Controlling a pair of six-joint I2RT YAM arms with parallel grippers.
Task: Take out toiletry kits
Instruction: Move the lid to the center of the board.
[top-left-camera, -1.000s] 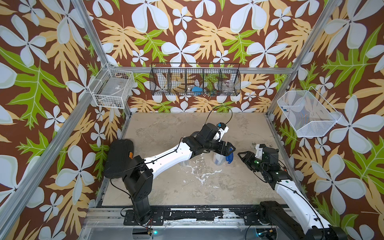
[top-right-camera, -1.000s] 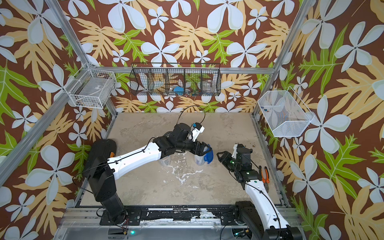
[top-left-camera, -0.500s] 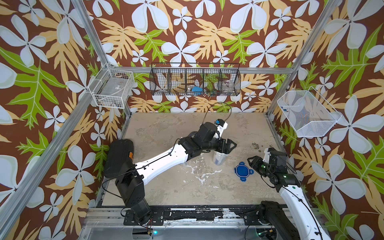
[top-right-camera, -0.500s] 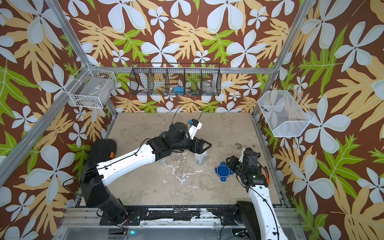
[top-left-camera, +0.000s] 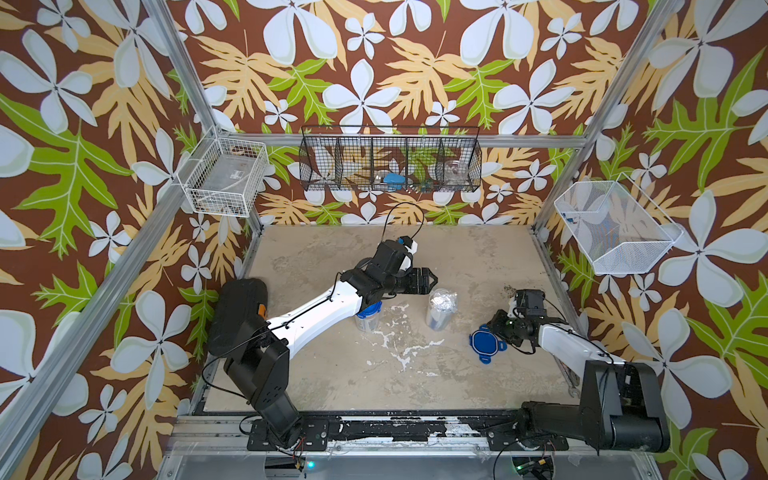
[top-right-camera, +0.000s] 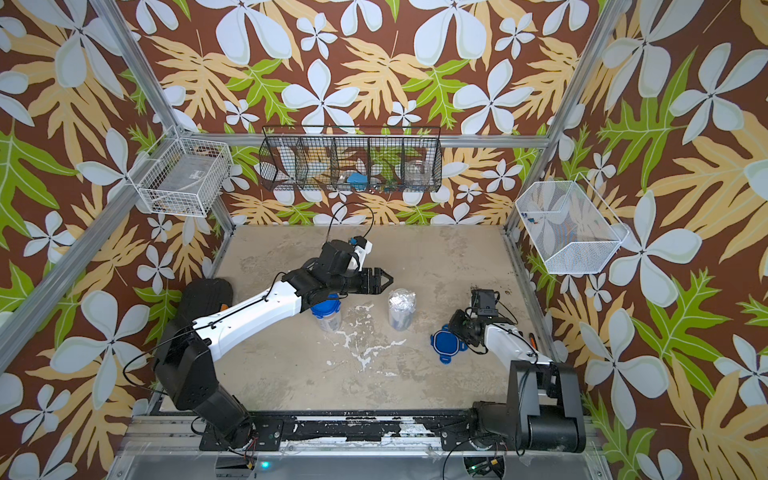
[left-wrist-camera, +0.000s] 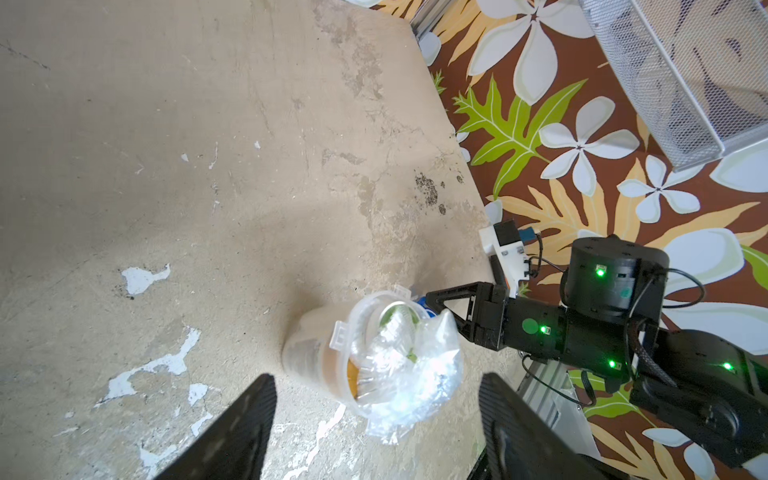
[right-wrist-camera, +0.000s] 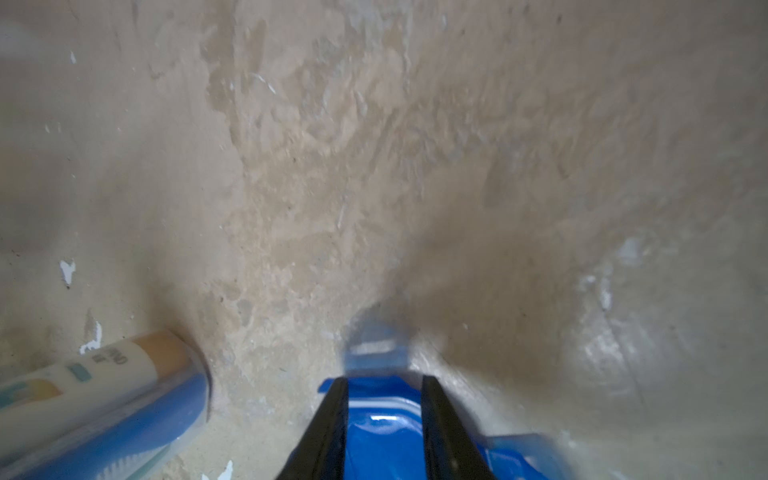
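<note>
A clear jar (top-left-camera: 439, 316) stands open in mid-table, in both top views. One of the toiletry kits (top-left-camera: 443, 300) (top-right-camera: 402, 300), in crinkled clear wrap, sticks out of its mouth. Through the jar wall the right wrist view shows the kit's white and blue tubes (right-wrist-camera: 104, 390). My left gripper (top-left-camera: 430, 282) (left-wrist-camera: 376, 419) hovers open just behind and above the jar, holding nothing. The jar's blue four-tabbed lid (top-left-camera: 483, 344) (top-right-camera: 445, 344) lies flat on the table to the right. My right gripper (top-left-camera: 494, 328) (right-wrist-camera: 384, 386) sits low over that lid, jaws a narrow gap apart.
A second clear jar (top-left-camera: 368, 318) with its blue lid on stands partly under my left forearm. A white wire basket (top-left-camera: 224, 178) hangs on the left wall, a black one (top-left-camera: 390, 166) on the back wall, and a white mesh one (top-left-camera: 615, 228) on the right.
The blue lid has left the jar's top and now lies on the table to the right, carried there by my right arm. My left gripper has let go of the jar and drawn back.
</note>
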